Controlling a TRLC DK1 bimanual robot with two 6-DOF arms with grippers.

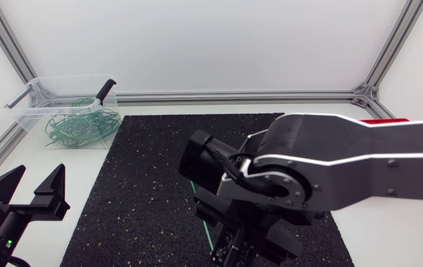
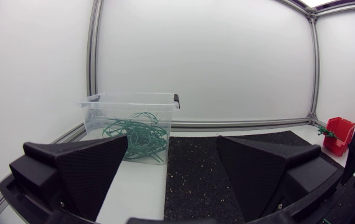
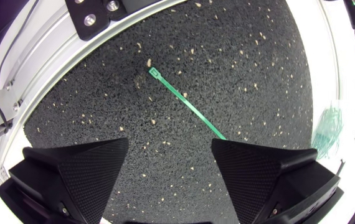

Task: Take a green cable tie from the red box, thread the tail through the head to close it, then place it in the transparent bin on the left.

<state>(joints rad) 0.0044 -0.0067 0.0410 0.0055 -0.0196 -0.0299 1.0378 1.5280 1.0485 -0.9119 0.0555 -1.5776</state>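
A single green cable tie [image 3: 187, 104] lies straight and unclosed on the black mat [image 3: 240, 68]. Its head points away from my right gripper [image 3: 170, 167] and its tail runs toward one finger. That gripper hangs open just above the tie, touching nothing. In the head view the tie [image 1: 199, 208] shows as a thin line beside the right gripper, mostly hidden by the arm [image 1: 360, 163]. My left gripper [image 1: 30, 189] stands open and empty at the front left, off the mat. The transparent bin [image 1: 37, 93] at the back left holds several green ties [image 1: 82, 124]. The red box [image 2: 339, 133] sits at the far right.
The black mat [image 1: 145, 170] covers the middle of the white table. An aluminium frame rail [image 1: 234, 96] runs along the back edge. A black latch [image 1: 105, 90] sticks up from the bin's rim.
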